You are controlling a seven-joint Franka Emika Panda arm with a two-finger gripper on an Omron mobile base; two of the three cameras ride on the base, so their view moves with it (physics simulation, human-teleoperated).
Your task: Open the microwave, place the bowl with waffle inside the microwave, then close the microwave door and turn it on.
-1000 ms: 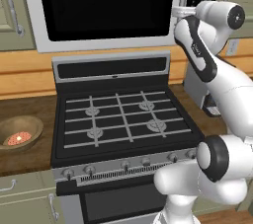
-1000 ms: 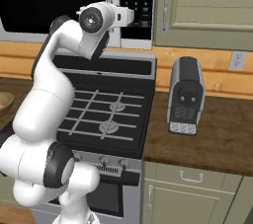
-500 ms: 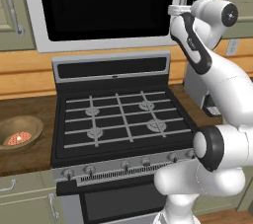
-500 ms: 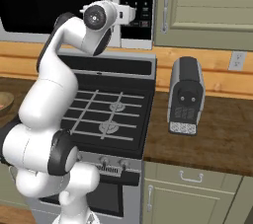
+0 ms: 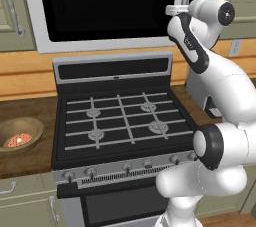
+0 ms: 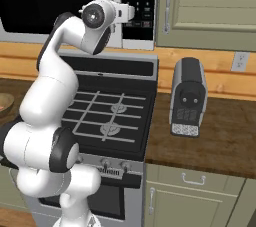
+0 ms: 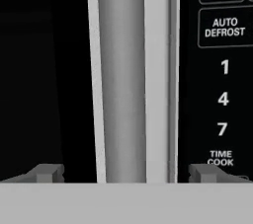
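The microwave (image 5: 40, 36) hangs above the stove, and its microwave door (image 5: 107, 1) is closed. In the hand view the door's vertical silver handle (image 7: 121, 70) stands between my two fingertips (image 7: 47, 172), with the black button panel (image 7: 225, 70) to its right. My gripper (image 7: 126, 173) is open and straddles the handle without clamping it; it also shows at the end of the raised arm (image 5: 171, 9) (image 6: 133, 13). The brown bowl (image 5: 20, 132) rests on the counter left of the stove, holding the reddish waffle (image 5: 18, 141).
A black-topped gas stove (image 5: 120, 121) lies under the arm. A dark upright appliance (image 6: 187, 96) stands on the wooden counter (image 6: 215, 141) right of the stove. Cabinet doors (image 6: 210, 6) flank the microwave.
The hand has crept a little left and closer to the microwave door handle. The jaws stayed open. Bowl and door have not moved.
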